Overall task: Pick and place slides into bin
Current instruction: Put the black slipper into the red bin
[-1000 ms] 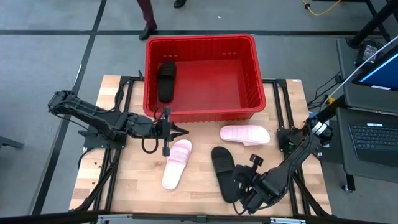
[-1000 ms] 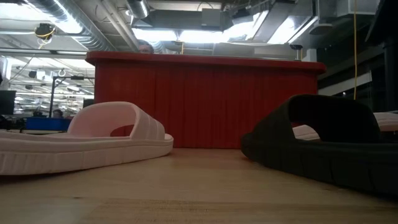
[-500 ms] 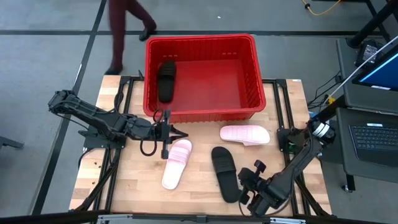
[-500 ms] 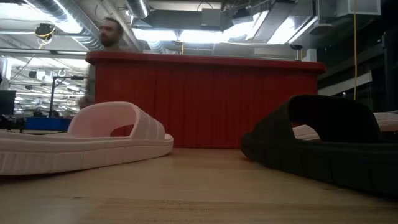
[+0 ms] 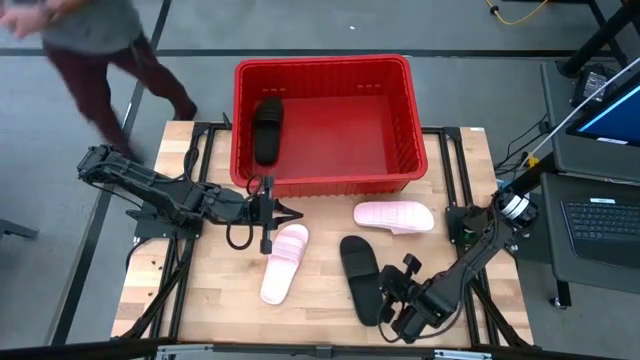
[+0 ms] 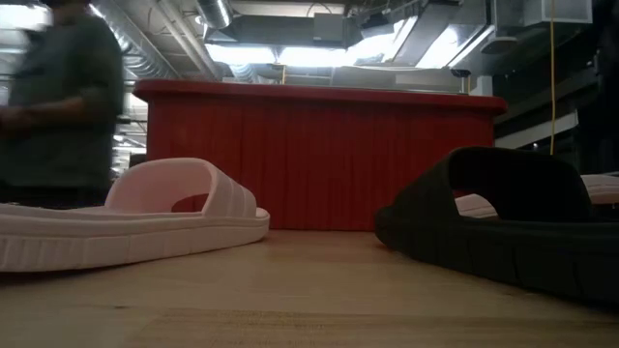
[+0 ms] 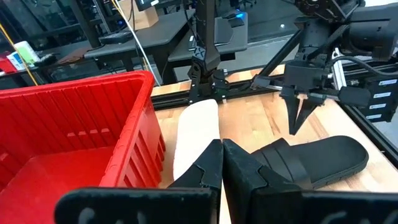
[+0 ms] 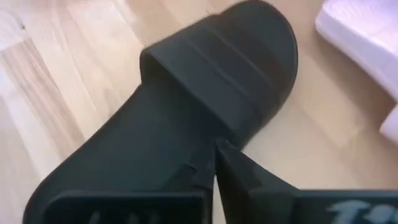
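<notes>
Progress: You have one of four slides in the bin, by my reading; three are left on the wooden surface (image 5: 200, 300).
Done: one black slide (image 5: 267, 130) lies inside the red bin (image 5: 400, 70), against its wall at the 9 o'clock side, toe to heel running from 12 to 6.
Left to do: a black slide (image 5: 361, 278) at about 5 o'clock from the surface's middle; a pink slide (image 5: 394, 216) just in front of the bin's near wall, toward 3 o'clock; a second pink slide (image 5: 283, 263) at about 7 o'clock.
Bin contents: only that one black slide; the rest of the red floor shows bare.
Left gripper (image 5: 268, 213): sits between the bin's near wall and the second pink slide. Jaws are closed together and hold nothing.
Right gripper (image 5: 393, 292): at the heel end of the loose black slide, low at 5 o'clock. Its wrist view shows the sole right under the tips, which are pressed together and empty.
Likely next step: in my judgement, this black slide is your next pick.
Bystander: a person (image 5: 95, 45) walks past beyond the surface at 10 o'clock.
</notes>
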You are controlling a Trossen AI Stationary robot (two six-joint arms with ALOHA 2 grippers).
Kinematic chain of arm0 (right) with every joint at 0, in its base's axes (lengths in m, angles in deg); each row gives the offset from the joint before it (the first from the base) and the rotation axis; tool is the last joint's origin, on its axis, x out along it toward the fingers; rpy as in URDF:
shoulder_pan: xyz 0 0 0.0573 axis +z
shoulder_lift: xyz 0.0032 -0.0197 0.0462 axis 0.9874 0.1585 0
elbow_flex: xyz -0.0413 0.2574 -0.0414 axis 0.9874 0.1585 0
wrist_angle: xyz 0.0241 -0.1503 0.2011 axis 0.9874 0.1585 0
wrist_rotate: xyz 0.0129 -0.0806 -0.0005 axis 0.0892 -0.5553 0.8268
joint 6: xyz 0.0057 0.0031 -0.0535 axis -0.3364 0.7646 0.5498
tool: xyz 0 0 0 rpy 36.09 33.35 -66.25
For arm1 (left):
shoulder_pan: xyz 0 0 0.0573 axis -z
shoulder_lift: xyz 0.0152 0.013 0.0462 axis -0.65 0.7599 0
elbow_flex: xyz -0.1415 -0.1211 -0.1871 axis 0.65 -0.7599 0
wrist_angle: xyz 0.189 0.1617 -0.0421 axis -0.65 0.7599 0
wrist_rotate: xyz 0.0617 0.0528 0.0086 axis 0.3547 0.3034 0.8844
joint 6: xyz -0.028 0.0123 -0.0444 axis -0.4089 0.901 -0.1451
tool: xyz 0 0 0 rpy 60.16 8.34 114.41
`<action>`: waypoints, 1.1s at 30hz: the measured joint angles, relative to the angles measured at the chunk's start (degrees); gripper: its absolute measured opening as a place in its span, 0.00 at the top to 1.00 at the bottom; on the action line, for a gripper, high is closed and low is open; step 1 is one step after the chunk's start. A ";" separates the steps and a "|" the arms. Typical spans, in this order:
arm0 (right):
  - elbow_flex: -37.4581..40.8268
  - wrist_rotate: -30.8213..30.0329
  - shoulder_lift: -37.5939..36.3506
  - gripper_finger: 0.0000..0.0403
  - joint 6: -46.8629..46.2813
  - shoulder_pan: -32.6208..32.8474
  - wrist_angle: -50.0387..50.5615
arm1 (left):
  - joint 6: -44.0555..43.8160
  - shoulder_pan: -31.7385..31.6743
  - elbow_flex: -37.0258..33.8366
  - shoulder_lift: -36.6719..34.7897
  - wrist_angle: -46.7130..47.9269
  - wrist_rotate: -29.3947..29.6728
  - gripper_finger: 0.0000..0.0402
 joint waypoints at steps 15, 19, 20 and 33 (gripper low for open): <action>0.00 0.48 0.00 0.65 7.65 -1.42 3.41 | -1.02 0.06 0.00 0.00 0.02 0.02 0.99; 0.59 2.94 0.00 0.64 8.67 -1.48 2.82 | -1.03 0.06 0.00 0.00 0.04 0.02 0.99; 1.12 3.56 0.00 0.65 9.20 -1.48 1.97 | -1.03 0.04 0.00 0.00 0.04 0.02 0.99; 6.38 1.02 0.03 0.67 13.31 -4.14 -6.68 | -1.05 0.04 0.00 0.00 0.09 0.02 0.99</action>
